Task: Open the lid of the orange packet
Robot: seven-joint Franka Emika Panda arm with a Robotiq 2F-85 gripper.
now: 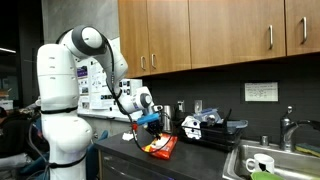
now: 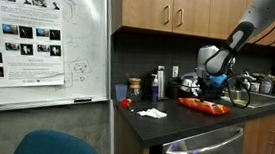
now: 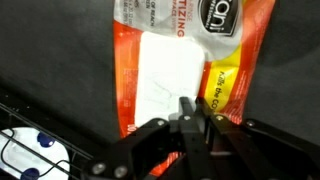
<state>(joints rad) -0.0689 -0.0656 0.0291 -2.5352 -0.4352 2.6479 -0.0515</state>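
On the dark desk (image 1: 197,158), the orange packet (image 3: 240,60) lay flat beneath the arm. Its white lid (image 3: 170,75) looked flat and unopened; the jaws seemed pressed together at its edge, so peeling it up remained to do.

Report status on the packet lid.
Gripper low over orange packet, jaws look shut. Lid flat, unopened. Clutter alongside, not blocking.

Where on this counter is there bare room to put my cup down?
Bare counter lies between the orange packet and the white crumpled paper, and between the packet and the sink. The back, by the bottles and black-and-white clutter, is crowded.
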